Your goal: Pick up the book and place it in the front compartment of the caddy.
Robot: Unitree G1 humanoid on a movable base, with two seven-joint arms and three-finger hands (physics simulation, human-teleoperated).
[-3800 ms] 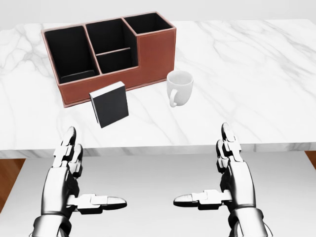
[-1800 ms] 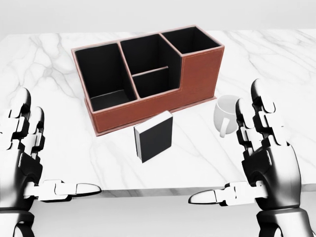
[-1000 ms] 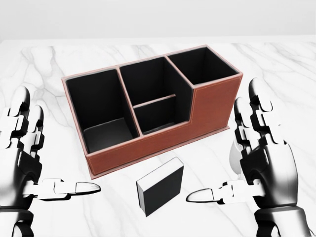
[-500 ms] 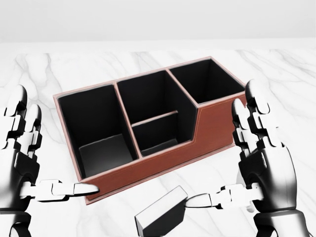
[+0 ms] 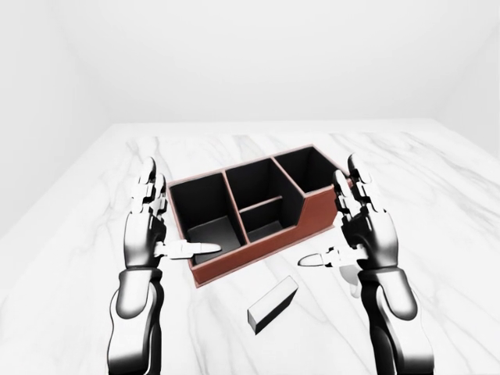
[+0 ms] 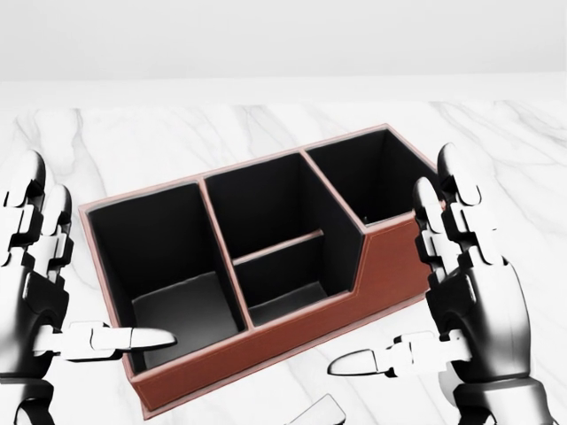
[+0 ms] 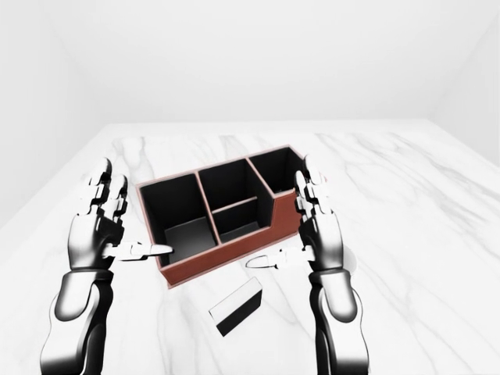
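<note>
The red-brown caddy (image 5: 308, 215) with black compartments stands on the white marble table (image 5: 437, 195) at mid view. Its low divided middle section faces me. The dark book (image 5: 273, 303) stands upright on the table just below the caddy, between my two forearms. In the head view only the book's top edge (image 6: 312, 413) shows at the bottom border. My left hand (image 5: 181, 209) is raised at the caddy's left end, fingers up, thumb pointing inward, open and empty. My right hand (image 5: 328, 212) mirrors it at the caddy's right end, open and empty, above the book and apart from it.
A pale sliver of the white mug (image 7: 348, 264) shows behind my right wrist; the rest is hidden. The marble top stretches wide to the left and right of the caddy and beyond it towards white walls.
The camera has moved closer, so caddy and book slid down the head view. The book is now almost off the bottom edge. The mug went behind my right hand. Both hands stay open.
</note>
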